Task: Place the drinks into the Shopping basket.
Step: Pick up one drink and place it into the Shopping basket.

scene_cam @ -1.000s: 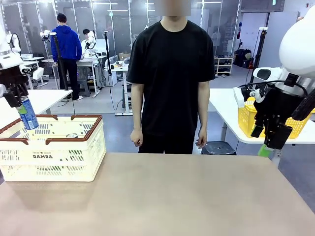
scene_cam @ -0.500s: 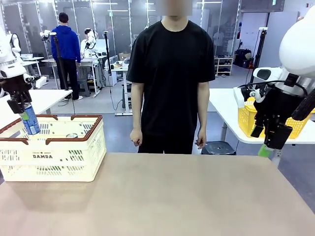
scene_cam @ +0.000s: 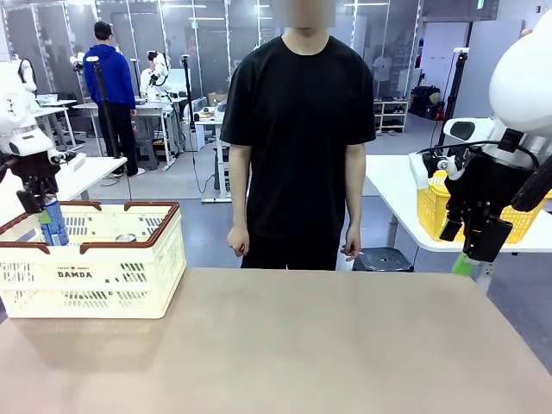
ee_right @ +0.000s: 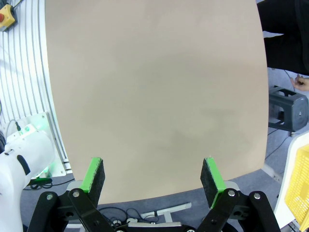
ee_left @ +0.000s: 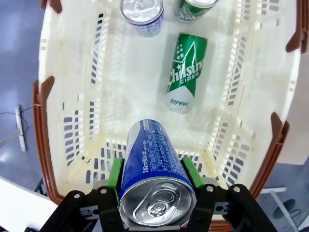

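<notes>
My left gripper is shut on a blue can and holds it upright, its lower part inside the cream Shopping basket at the table's left. From the left wrist, the blue can sits between the green pads above the basket floor. A green can lies on its side there. A second blue can and another green can stand at the far end. My right gripper hangs open at the right, off the table; its pads hold nothing.
A person in a black shirt stands at the far edge, hands at the sides. A yellow mesh basket sits on a white table behind my right arm. The brown tabletop is bare to the right of the Shopping basket.
My left gripper has moved down and slightly right, lowering the blue can from above the rim into the Shopping basket. The right arm has stayed still.
</notes>
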Available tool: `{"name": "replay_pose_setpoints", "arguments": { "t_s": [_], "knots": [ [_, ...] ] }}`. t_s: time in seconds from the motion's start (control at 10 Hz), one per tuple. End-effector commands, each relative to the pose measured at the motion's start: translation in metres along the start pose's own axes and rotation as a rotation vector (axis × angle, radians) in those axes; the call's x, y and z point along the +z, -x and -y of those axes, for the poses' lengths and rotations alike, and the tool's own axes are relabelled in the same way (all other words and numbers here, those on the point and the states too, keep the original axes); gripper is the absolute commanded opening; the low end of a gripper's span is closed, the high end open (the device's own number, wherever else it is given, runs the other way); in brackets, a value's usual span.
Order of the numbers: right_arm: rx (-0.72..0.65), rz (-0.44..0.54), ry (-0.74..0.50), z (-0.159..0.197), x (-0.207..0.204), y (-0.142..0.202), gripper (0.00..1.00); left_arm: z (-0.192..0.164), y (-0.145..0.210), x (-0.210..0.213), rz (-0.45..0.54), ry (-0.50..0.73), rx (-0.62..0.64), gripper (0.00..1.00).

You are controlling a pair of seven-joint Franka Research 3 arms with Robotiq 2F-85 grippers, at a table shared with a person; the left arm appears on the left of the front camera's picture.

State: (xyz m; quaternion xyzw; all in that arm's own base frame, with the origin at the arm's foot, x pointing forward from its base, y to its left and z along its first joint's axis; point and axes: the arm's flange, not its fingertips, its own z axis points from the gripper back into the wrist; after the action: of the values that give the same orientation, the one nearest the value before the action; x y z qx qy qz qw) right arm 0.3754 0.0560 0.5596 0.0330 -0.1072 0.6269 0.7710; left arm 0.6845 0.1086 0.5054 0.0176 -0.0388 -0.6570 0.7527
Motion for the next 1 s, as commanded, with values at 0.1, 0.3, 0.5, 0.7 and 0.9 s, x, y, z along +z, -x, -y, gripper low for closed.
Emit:
{"name": "replay_pose_setpoints", "arguments": {
  "t_s": [0.1, 0.3, 0.5, 0.7, 0.9],
  "knots": [
    [0.005, -0.012, -0.001, 0.001, 0.002, 0.000, 1.00, 0.012, 0.002, -0.027, 0.019, 0.011, -0.014, 0.58],
    [0.005, -0.012, -0.001, 0.001, 0.002, 0.000, 1.00, 0.019, 0.001, -0.052, 0.016, 0.050, -0.016, 0.58],
    [0.005, -0.012, -0.001, 0.001, 0.002, 0.000, 1.00, 0.020, 0.003, -0.053, 0.033, 0.038, -0.007, 0.58],
    [0.005, -0.012, -0.001, 0.001, 0.002, 0.000, 1.00, 0.021, 0.005, -0.048, 0.059, 0.044, -0.003, 0.58],
    [0.005, -0.012, -0.001, 0.001, 0.002, 0.000, 1.00, 0.012, 0.002, -0.062, 0.015, 0.073, 0.005, 0.58]
  ]
}}
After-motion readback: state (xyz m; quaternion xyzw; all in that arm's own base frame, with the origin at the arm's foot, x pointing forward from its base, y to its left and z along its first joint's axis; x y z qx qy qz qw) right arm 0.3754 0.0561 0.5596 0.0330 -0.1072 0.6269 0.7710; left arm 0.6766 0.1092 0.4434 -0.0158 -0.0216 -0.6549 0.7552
